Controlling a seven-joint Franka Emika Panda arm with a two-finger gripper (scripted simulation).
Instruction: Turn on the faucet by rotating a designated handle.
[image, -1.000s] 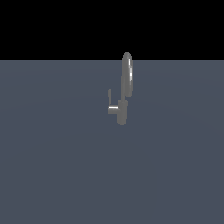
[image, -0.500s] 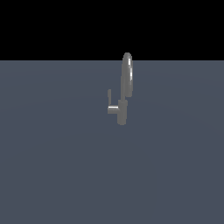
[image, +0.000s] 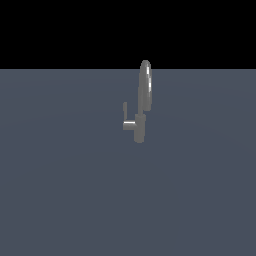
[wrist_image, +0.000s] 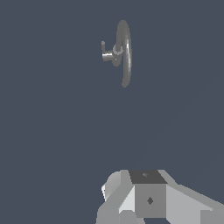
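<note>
Grey metallic faucet (image: 141, 117), tall arched spout, L-shaped handle (image: 127, 119)

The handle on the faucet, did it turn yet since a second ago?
No. The handle sits at the same spot beside the faucet body, its bar upright on the exterior view's left, just as before.

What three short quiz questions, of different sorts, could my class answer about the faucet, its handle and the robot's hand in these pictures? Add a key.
1. True or false: the hand is touching the handle.
2. On which side of the faucet does the handle stick out in the exterior view? A) the view's left B) the view's right
3. Fill in: the faucet's spout forms a tall narrow ____.

Key:
1. False; in the wrist view bare floor lies between them, and the exterior view shows no arm.
2. A.
3. Loop (arch).
</note>
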